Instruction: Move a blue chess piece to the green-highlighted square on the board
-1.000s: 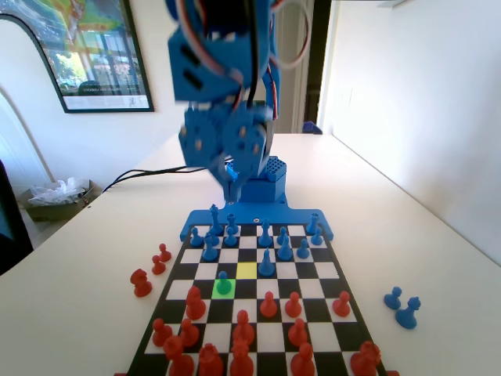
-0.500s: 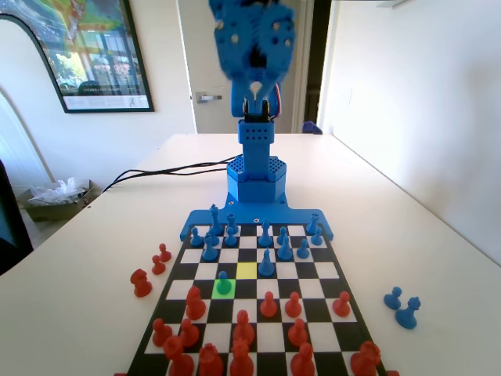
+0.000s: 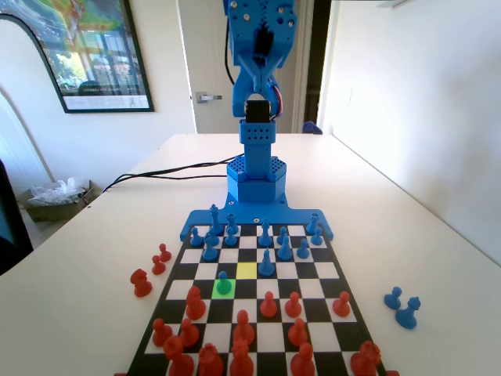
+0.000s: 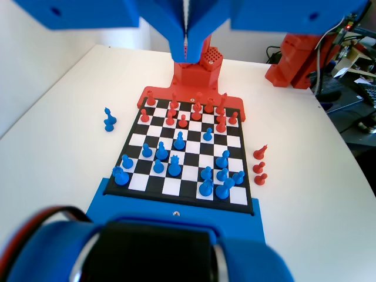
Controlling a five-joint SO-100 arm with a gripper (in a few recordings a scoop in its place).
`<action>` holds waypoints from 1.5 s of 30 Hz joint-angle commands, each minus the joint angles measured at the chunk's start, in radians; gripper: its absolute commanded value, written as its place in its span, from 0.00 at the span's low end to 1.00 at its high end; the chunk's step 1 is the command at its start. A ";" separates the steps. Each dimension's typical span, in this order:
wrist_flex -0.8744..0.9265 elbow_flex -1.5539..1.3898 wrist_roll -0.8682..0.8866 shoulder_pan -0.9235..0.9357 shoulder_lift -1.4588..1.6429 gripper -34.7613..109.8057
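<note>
Far below the jaws, and out ahead of them along the board [image 3: 337,270], the blue chess piece [image 3: 224,283] stands upright on the green-highlighted square [image 3: 215,291]. Its round base sits inside the square's edges, and the paler yellow square [image 3: 246,270] lies just beside it, one row nearer the arm.

The gripper [image 4: 186,53] hangs high over the arm's own base, well apart from every piece. In the wrist view its jaws are pressed together to a thin seam with nothing between them. From up there the board runs away from the jaws lengthwise, with the blue pieces in the rows nearest beneath them and the red pieces in the rows beyond.

The pawn's long axis is vertical, so any fresh grasp would have to come straight down over its ball head, after the jaws part. Judging by how things lie, though, the placing looks done: the pawn stands free on the green square, and the jaws are clear above it. Two spare blue pieces [image 3: 401,307] rest on the tabletop [image 3: 423,235] off to one side of the board.
</note>
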State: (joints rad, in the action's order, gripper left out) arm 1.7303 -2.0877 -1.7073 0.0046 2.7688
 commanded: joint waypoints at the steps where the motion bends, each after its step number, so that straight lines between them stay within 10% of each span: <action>1: -0.037 -0.031 -0.005 -0.015 0.044 0.25; 45: -0.155 -0.094 -0.012 0.023 0.285 0.26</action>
State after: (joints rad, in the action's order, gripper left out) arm 1.5892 -2.1767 -1.7073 0.0153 3.0342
